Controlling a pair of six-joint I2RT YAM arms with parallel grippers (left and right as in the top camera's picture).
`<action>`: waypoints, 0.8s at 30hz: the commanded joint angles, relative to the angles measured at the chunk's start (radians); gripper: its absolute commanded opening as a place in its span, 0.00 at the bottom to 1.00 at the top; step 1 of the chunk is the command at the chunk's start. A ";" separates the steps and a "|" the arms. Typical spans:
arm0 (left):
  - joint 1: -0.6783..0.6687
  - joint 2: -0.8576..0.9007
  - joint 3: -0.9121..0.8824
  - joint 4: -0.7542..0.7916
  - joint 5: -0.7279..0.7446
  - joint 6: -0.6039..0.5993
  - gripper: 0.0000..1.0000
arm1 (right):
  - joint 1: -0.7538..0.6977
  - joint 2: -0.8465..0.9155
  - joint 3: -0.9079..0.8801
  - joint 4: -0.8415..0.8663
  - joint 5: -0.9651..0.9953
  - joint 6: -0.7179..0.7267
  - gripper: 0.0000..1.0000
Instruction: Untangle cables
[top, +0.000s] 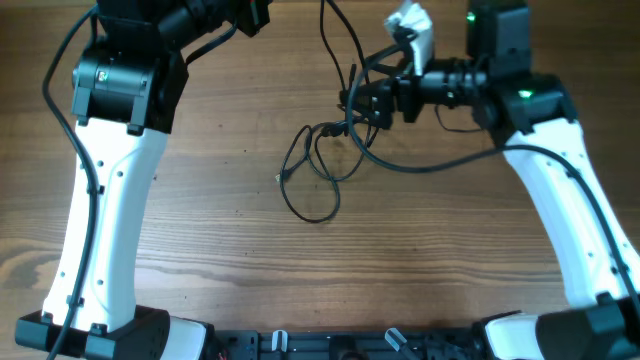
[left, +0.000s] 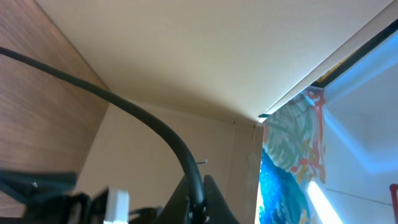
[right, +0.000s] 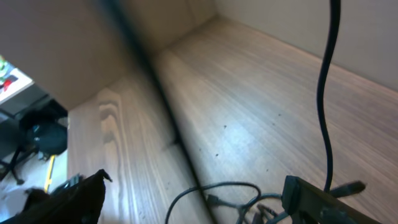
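Thin black flexible cables (top: 325, 132) lie in loose loops near the middle of the brown wooden table (top: 220, 250), and one strand runs away toward the far edge. The right gripper (top: 350, 110) hangs just over the far right side of this tangle, with its two fingers spread wide and pinching nothing. The left gripper (top: 250, 12) is at the far edge, holding a black cable up in the air, with its fingers pressed together.

black cables (top: 330, 130), brown wood-grain table (top: 400, 250)
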 joint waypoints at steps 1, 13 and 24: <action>0.001 -0.006 0.013 -0.003 0.027 -0.009 0.04 | 0.017 0.069 -0.003 0.037 0.084 0.086 0.35; 0.017 0.068 0.012 -0.599 -0.801 0.448 0.04 | -0.138 -0.228 0.018 -0.124 0.359 0.572 0.04; 0.016 0.108 0.012 -0.489 -0.592 0.850 0.04 | -0.111 -0.101 0.018 -0.431 0.468 0.417 0.04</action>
